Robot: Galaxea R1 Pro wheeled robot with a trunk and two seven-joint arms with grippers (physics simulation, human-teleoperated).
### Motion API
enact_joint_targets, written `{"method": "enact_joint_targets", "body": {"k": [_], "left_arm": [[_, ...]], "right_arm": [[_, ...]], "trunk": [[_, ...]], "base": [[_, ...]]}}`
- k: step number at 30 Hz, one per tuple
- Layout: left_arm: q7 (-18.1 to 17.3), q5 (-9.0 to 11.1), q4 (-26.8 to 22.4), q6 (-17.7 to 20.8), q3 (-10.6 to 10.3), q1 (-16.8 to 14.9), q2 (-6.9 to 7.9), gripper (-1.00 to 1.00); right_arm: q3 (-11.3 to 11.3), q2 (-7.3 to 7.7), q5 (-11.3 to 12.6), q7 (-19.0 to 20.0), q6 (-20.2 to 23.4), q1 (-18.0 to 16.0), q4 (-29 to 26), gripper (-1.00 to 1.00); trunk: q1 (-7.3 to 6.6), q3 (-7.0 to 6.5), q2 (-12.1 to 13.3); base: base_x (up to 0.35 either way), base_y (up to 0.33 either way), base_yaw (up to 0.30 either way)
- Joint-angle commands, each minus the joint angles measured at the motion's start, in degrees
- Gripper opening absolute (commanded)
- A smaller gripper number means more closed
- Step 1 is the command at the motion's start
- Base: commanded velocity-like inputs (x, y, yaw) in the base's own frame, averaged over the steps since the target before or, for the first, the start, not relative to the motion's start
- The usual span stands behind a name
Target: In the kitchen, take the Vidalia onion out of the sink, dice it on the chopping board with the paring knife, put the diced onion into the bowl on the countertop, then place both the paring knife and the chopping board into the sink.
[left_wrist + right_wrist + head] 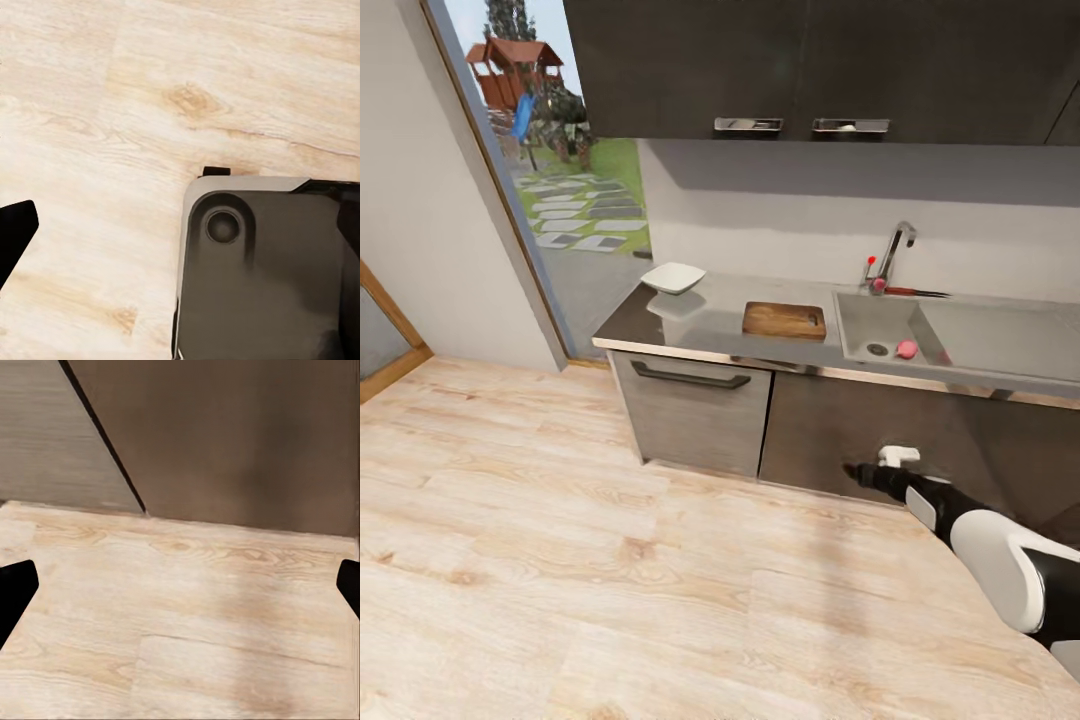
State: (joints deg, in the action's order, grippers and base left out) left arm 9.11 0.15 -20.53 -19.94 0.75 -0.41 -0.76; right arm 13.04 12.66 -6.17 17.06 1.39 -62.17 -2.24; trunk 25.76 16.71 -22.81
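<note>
1. Nearest me, the right gripper on its white-and-black arm hangs low over the pale wood-plank floor, its tips aimed at the dark grey cabinet fronts. In its wrist view the two black fingers sit at opposite edges with bare planks between them, so the jaws stand wide apart and grip nothing.
2. The left gripper shows as two dark fingers above the same planks, next to the robot's dark rounded base corner. Its jaws are parted wide.
3. Above and beyond the right jaws runs the glossy grey countertop. On it lies the dark brown wooden chopping board with a slot handle, and farther off to its left the shallow white squarish bowl.
4. Almost straight over the right jaws is the grey steel sink, with the small pinkish-red Vidalia onion resting in the basin beside the drain.
5. Behind the basin, by the chrome faucet, lies the red-handled paring knife.
6. I judge the onion light, firm and smooth-skinned, liable to roll. Pinching it across its widest middle looks safest.
7. The head view alone gives the counter layout; the right wrist view gives the cabinet seam and the jaw gap.
</note>
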Motion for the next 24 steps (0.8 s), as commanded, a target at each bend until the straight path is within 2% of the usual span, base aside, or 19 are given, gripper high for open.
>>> {"method": "enact_joint_targets", "body": {"k": [1,3,5,6,9,12,14,18,20,24], "left_arm": [[0.12,-0.02,0.04,-0.19,0.05,-0.03,0.05,1.00],[0.12,-0.03,0.04,-0.14,0.08,-0.03,0.12,1.00],[0.14,-0.05,-0.03,0.14,0.11,-0.03,0.13,1.00],[0.17,-0.05,-0.05,0.22,0.11,-0.03,0.12,1.00],[0.33,-0.05,-0.12,0.44,0.12,-0.03,-0.04,1.00],[0.40,-0.06,-0.30,0.52,0.13,-0.03,-0.20,1.00],[0.46,-0.06,-1.36,0.65,0.13,-0.03,-0.80,1.00],[0.53,-0.10,-4.15,1.91,0.13,-0.03,-2.08,1.00],[0.53,-0.17,-6.34,4.57,0.13,-0.03,-2.78,1.00],[0.43,-0.22,-12.33,14.24,0.13,-0.10,-3.85,1.00]], "right_arm": [[0.58,-0.03,-0.54,-0.26,-1.42,2.54,0.37,1.00],[0.58,-0.08,-0.53,-0.61,-3.27,5.33,0.63,1.00],[0.53,-0.33,-0.51,-1.55,-9.16,11.05,0.96,1.00],[0.52,-0.41,-0.51,-1.96,-10.99,12.57,1.03,1.00],[0.50,-1.25,-0.51,-5.58,-19.87,20.89,1.19,1.00],[0.50,-1.91,-0.48,-8.15,-24.17,25.66,1.23,1.00],[0.49,-2.90,-0.44,-10.41,-28.53,30.45,1.30,1.00],[0.49,-4.12,-0.39,-11.57,-32.29,35.52,1.32,1.00],[0.49,-4.85,-0.36,-11.89,-35.18,37.56,1.34,1.00],[0.54,-7.32,-0.31,-12.78,-43.82,40.73,1.37,1.00]], "trunk": [[0.03,0.09,-0.10],[0.03,0.09,-0.10],[0.03,0.09,-0.10],[0.03,0.09,-0.10],[0.03,0.09,-0.10],[0.03,0.09,-0.10],[0.03,0.09,-0.10],[0.03,0.09,-0.10],[0.03,0.09,-0.10],[0.03,0.09,-0.10]], "base": [[-0.006,0.000,0.000],[-0.004,0.000,0.000],[-0.002,0.000,0.000],[-0.001,0.000,0.000],[0.000,0.000,0.000],[0.000,0.000,0.000],[0.000,0.000,0.000],[0.000,0.000,0.000],[0.000,0.000,0.000],[0.000,0.000,0.000]]}}
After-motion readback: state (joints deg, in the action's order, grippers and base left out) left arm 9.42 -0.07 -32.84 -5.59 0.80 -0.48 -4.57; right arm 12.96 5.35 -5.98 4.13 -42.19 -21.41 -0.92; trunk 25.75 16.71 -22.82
